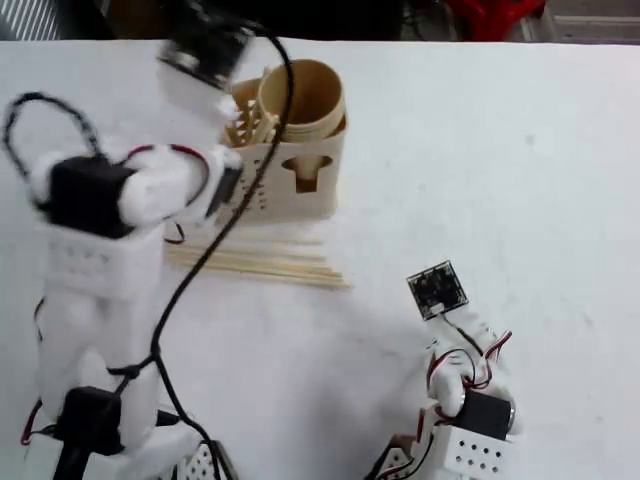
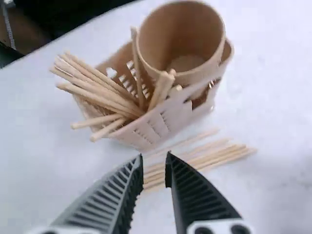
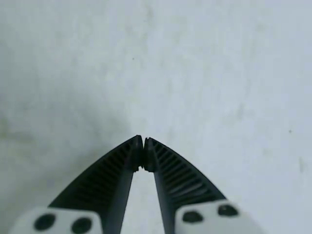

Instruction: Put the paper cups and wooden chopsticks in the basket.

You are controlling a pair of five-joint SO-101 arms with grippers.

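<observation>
The pale slatted basket (image 1: 325, 192) stands at the back of the table with a paper cup (image 1: 303, 100) in it. Beside that cup (image 2: 180, 39), several wooden chopsticks (image 2: 92, 87) lean out over the basket's wall (image 2: 161, 119). A loose row of chopsticks (image 1: 270, 262) lies flat on the table in front of the basket. My left gripper (image 2: 153, 161) hangs above the table by the basket and the loose chopsticks (image 2: 204, 153), slightly open, holding nothing. My right gripper (image 3: 143, 141) is shut and empty over bare table.
The left arm (image 1: 100, 260) rises tall at the left, its black cable (image 1: 200, 260) looping down in front of the basket. The right arm (image 1: 465, 400) sits low at the front right. Open white tabletop lies to the right of the basket.
</observation>
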